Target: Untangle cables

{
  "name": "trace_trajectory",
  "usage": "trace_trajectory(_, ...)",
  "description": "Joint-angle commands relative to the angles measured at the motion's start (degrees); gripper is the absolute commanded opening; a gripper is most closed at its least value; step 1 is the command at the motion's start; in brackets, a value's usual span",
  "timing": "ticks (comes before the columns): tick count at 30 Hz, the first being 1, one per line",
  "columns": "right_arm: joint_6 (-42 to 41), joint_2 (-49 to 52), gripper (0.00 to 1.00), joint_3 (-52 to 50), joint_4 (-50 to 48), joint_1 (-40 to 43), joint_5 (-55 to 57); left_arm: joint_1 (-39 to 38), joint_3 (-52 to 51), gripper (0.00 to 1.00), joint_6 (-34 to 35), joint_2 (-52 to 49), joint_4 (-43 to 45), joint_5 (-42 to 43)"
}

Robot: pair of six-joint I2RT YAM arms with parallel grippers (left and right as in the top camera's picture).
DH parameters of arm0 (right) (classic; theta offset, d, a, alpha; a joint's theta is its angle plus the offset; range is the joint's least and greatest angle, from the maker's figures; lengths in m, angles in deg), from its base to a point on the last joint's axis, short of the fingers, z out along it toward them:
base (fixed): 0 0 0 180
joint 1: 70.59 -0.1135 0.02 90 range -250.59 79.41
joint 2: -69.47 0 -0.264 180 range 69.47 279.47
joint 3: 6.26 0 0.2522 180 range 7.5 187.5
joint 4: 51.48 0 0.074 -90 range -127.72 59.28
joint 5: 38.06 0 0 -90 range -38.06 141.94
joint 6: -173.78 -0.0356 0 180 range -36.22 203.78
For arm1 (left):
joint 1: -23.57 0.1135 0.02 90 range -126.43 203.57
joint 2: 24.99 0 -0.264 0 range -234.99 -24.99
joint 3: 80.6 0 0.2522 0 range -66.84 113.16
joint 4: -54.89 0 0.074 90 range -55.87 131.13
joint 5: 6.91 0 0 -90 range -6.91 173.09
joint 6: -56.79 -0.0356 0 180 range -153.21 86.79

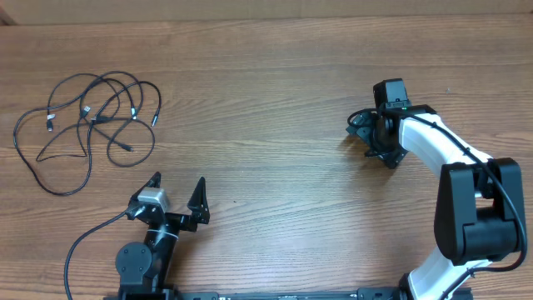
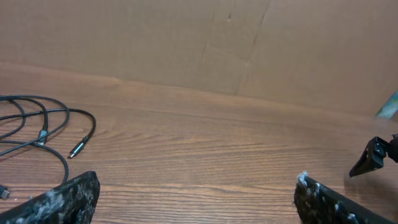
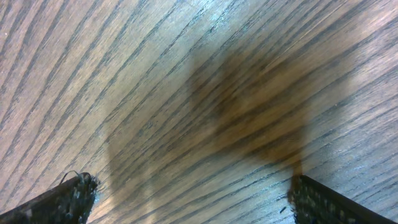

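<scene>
- The cables [image 1: 87, 125] lie on the wooden table [image 1: 275, 75] toward 10 o'clock in the overhead view. They are thin black cords in loose, overlapping loops, with several small plug ends inside the tangle.
- No gripper touches the cables. The cords lie at about 11 o'clock from the left gripper [image 1: 176, 180] and apart from it.
- The left gripper sits near 7 o'clock of the table, with its 2 fingers spread wide and nothing between them.
- In the left wrist view, the cables [image 2: 43, 124] show at 9 o'clock, and 1 plug end [image 2: 78, 148] points down toward the near edge. The left gripper [image 2: 194, 183] has bare wood between its 2 dark fingertips [image 2: 74, 199]. A brown cardboard wall [image 2: 186, 43] stands behind the table at 12 o'clock.
- The right gripper [image 1: 371, 143] is at about 2 o'clock of the table in the overhead view, well apart from the cables, at the end of the white and black right arm [image 1: 433, 150].
- In the right wrist view, the right gripper [image 3: 189, 186] faces down at the wood grain with its jaws wide apart and empty. A blurred dark shadow [image 3: 249, 106] falls on the table between them, and no cable shows.
</scene>
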Motion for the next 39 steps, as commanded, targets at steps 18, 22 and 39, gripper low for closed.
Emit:
trace_trajectory(18,0.2,1.6,1.0,-1.2,0.1,0.1,-0.1,0.0,-0.2,1.0,-0.2,0.4,-1.1,-9.5)
trace_trajectory(22,0.2,1.6,1.0,-1.2,0.1,0.1,-0.1,0.0,-0.2,0.99,-4.0,0.4,-0.9,-14.8)
trace_trajectory(39,0.2,1.6,1.0,-1.2,0.1,0.1,-0.1,0.0,-0.2,1.0,-4.8,0.4,-0.9,-14.6)
